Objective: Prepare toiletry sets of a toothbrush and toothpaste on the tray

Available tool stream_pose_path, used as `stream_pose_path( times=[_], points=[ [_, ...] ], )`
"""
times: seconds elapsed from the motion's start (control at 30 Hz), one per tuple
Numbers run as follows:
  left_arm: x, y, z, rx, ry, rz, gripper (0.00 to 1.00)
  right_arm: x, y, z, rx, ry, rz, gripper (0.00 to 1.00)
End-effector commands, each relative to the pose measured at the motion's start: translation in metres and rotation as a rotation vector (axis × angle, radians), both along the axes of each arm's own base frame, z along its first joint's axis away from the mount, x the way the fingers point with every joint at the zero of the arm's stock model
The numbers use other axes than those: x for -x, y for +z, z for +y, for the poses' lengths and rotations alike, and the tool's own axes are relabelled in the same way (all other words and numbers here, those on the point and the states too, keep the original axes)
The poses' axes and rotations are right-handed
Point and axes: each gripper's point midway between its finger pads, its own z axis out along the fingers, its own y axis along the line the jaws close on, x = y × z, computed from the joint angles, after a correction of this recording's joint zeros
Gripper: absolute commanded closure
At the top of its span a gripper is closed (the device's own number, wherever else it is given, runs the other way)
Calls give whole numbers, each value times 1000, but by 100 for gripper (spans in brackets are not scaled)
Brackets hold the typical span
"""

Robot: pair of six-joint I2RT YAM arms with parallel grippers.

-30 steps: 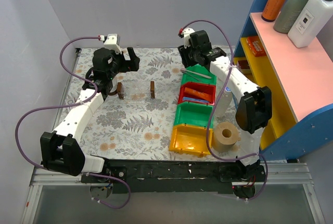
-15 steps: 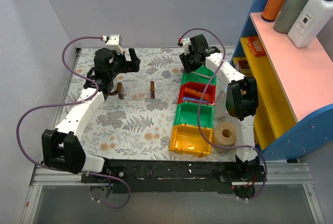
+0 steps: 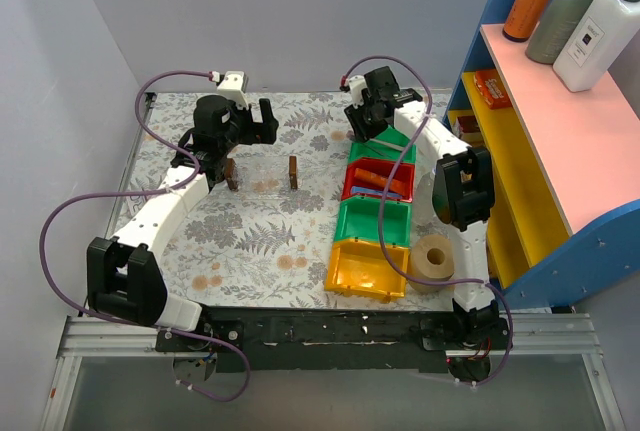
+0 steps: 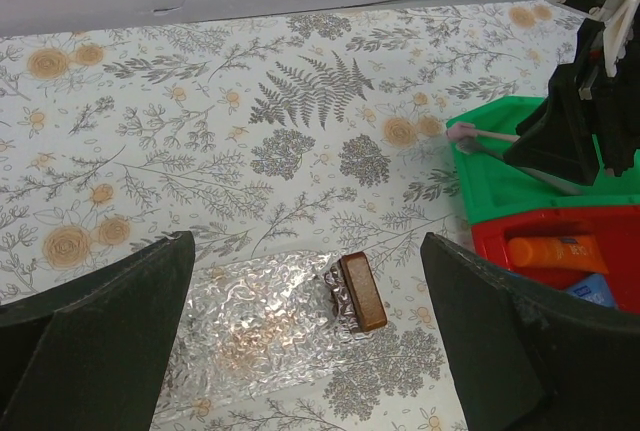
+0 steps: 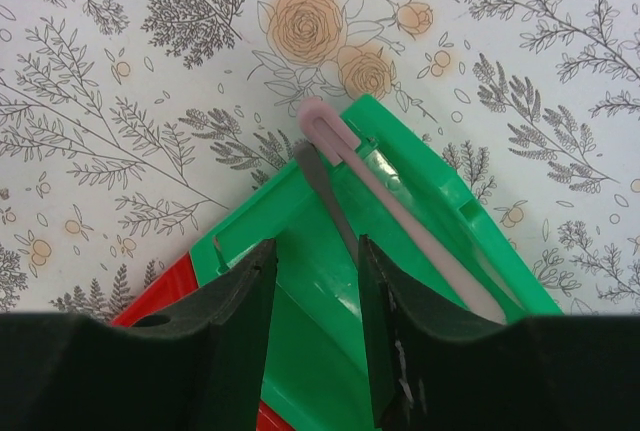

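Right hand [image 5: 315, 261]: slightly parted, empty, over toothbrushes [image 5: 400, 201] in far green bin [image 5: 300, 361].
Left hand [image 4: 307, 251]: spread wide above tray [image 4: 250, 321].
Toothpaste [image 4: 600, 289]: in red bin [image 4: 540, 226].
Progress: tray bare, no set made.

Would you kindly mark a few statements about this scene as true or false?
1. The tray holds nothing. True.
2. The left claw is shut. False: its fingers stand wide apart.
3. A pink toothbrush lies in the far green bin. True.
4. The tape roll sits inside the yellow bin. False: it stands outside, beside that bin.
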Motion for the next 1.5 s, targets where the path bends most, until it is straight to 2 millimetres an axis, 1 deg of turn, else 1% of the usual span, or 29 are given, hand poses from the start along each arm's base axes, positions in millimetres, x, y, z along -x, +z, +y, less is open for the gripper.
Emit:
stream_pose_path(
  times=[0.0,0.03,0.07,0.1,0.13,0.17,0.2,0.23,0.33,0.4,0.43,0.5,0.53,0.6,0.63,0.67,0.7,0.73,0.8,0.83,0.87,0.9,1.0,1.07,1.1,1.13,1.23,1.37,1.47],
  points=[
    [0,5,3,-16,13,-20,2,10,19,5,2,-2,0,55],
    [0,6,3,-16,13,-22,2,14,37,-1,31,-39,-42,55],
    [0,5,3,-18,16,-19,2,19,45,3,31,-41,-65,55],
    [0,5,2,-17,13,-21,2,37,37,10,63,-29,-53,52],
    [-1,5,2,-19,15,-18,2,45,61,9,64,-37,-111,51],
    [0,3,1,-20,13,-14,2,53,64,12,76,-38,-128,49],
    [0,2,-1,-23,12,-13,2,66,56,14,98,-35,-121,47],
    [-1,1,-2,-27,12,-9,2,72,68,10,102,-57,-144,46],
    [-1,-3,-3,-31,11,-3,2,93,64,2,124,-65,-98,45],
    [0,-5,-5,-31,8,-1,2,108,58,6,134,-29,-56,45],
    [-1,-4,-5,-30,8,-4,2,117,51,2,163,-24,-31,46],
    [0,-5,-5,-30,9,-2,2,128,43,6,163,-13,7,45],
    [0,-3,-5,-25,10,-6,2,135,35,10,149,2,50,45],
    [1,-3,-5,-26,8,-7,2,141,28,16,132,-7,85,45],
    [1,-2,-4,-25,9,-12,2,142,21,15,152,-18,99,44],
    [1,0,-4,-23,9,-16,2,140,22,18,156,-29,94,44],
    [1,0,-4,-24,11,-16,2,143,21,23,164,-24,98,44],
    [2,1,-4,-23,11,-18,2,143,14,24,183,-29,110,44],
    [2,3,-3,-24,13,-23,2,143,12,27,187,-36,126,44],
    [3,3,-3,-25,13,-25,2,142,6,27,193,-40,132,43],
    [3,4,-3,-27,12,-29,2,140,4,27,195,-47,126,43],
    [3,6,-2,-30,11,-35,2,143,-3,22,212,-50,137,43],
    [2,8,5,-47,49,-43,2,139,-16,10,220,-75,139,43],
    [2,8,5,-49,50,-43,2,136,-17,4,201,-85,133,44],
    [2,8,6,-51,52,-44,2,133,-15,6,180,-78,119,44],
    [1,8,5,-51,51,-45,2,136,-14,7,167,-45,117,44],
    [0,3,5,-54,50,-35,2,136,-9,10,152,-3,88,44],
    [0,-2,4,-59,48,-25,2,124,-8,-8,156,-45,78,45],
    [-1,-4,5,-62,51,-23,2,119,4,-11,117,-53,45,45]
  ],
)
